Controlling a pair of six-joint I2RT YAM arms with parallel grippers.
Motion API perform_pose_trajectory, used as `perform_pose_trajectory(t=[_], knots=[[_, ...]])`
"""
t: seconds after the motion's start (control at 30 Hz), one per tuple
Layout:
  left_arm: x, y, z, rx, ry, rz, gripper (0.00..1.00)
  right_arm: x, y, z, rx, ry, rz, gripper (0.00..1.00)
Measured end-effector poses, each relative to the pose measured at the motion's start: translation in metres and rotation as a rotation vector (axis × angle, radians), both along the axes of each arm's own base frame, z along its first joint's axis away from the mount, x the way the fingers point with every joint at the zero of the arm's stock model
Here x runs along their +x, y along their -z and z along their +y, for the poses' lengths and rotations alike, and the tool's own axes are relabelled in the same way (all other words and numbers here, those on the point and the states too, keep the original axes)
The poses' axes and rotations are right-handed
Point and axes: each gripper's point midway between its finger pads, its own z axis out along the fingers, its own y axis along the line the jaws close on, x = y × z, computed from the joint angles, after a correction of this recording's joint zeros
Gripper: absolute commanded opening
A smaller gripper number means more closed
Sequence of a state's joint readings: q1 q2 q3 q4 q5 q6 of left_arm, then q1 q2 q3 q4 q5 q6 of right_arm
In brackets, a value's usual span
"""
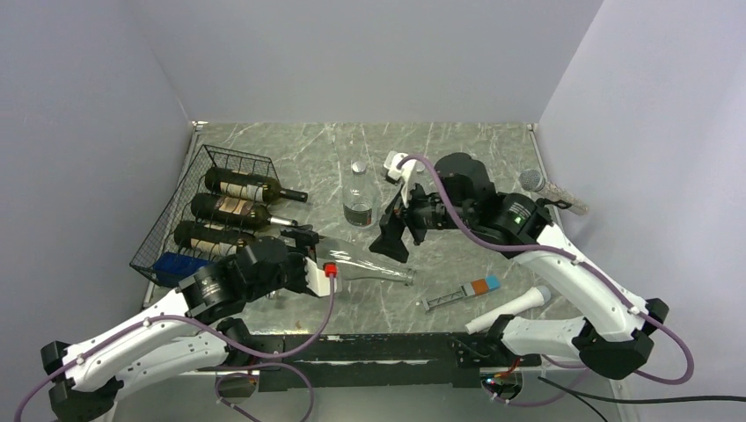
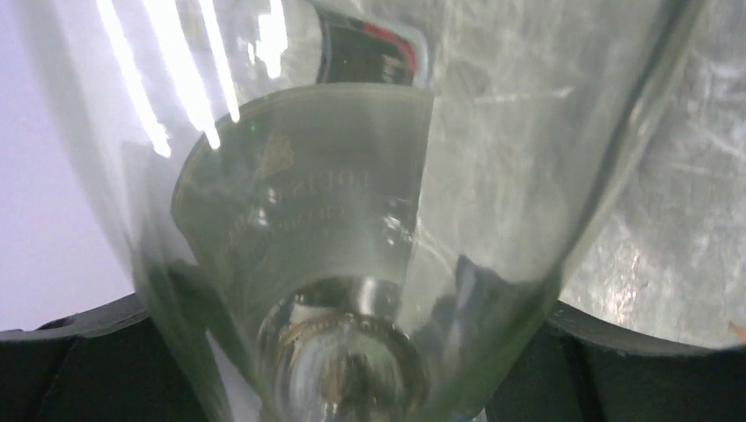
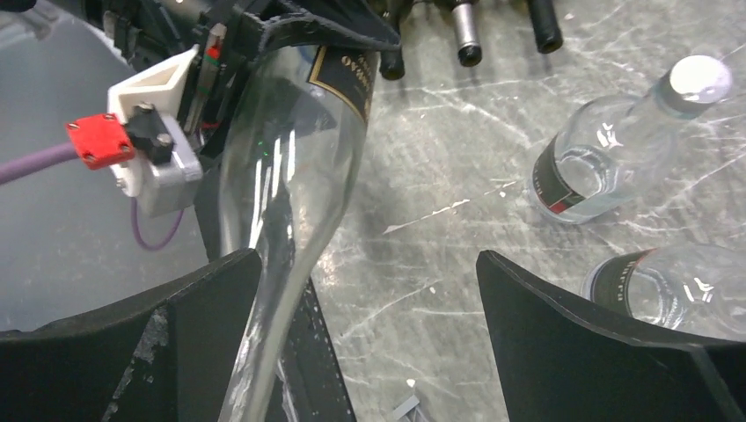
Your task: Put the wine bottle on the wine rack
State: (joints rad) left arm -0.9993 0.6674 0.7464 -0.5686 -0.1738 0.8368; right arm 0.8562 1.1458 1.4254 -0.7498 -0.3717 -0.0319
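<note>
A clear glass wine bottle [image 1: 365, 265] lies nearly level in front of the wine rack [image 1: 176, 220], its neck pointing right. My left gripper [image 1: 310, 255] is shut on its body; the glass [image 2: 352, 220] fills the left wrist view between the fingers. The black wire rack stands at the left and holds three dark bottles [image 1: 242, 211] side by side. Over the neck end hangs my right gripper [image 1: 393, 236], open. In the right wrist view the bottle [image 3: 290, 176] runs down just inside the left finger of the right gripper [image 3: 365, 259], not clamped.
A small clear bottle [image 1: 358, 198] with a silver cap [image 3: 695, 79] stands upright behind the wine bottle. A syringe-like tool [image 1: 462, 294] and a white microphone [image 1: 510, 308] lie at the near right, another microphone [image 1: 550, 186] at the far right. A blue object [image 1: 176, 264] sits at the rack's near end.
</note>
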Motion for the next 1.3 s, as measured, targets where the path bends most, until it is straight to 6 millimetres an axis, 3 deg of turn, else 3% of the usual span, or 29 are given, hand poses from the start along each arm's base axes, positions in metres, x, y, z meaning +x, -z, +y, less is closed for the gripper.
perform_pose_trajectory(t=[0.23, 0.63, 1.03, 1.3], knots=[[0.004, 0.019, 0.015, 0.171, -0.002, -0.013, 0.01, -0.020, 0.017, 0.010, -0.087, -0.113, 0.011, 0.97], [0.018, -0.003, 0.023, 0.204, -0.018, -0.173, 0.01, -0.035, 0.081, 0.033, -0.306, -0.236, 0.120, 0.96], [0.026, -0.004, 0.032, 0.200, -0.099, -0.195, 0.01, -0.049, 0.097, 0.043, -0.333, -0.286, 0.168, 0.88], [0.025, 0.000, 0.034, 0.202, -0.118, -0.176, 0.01, -0.048, 0.105, 0.042, -0.347, -0.269, 0.187, 0.65]])
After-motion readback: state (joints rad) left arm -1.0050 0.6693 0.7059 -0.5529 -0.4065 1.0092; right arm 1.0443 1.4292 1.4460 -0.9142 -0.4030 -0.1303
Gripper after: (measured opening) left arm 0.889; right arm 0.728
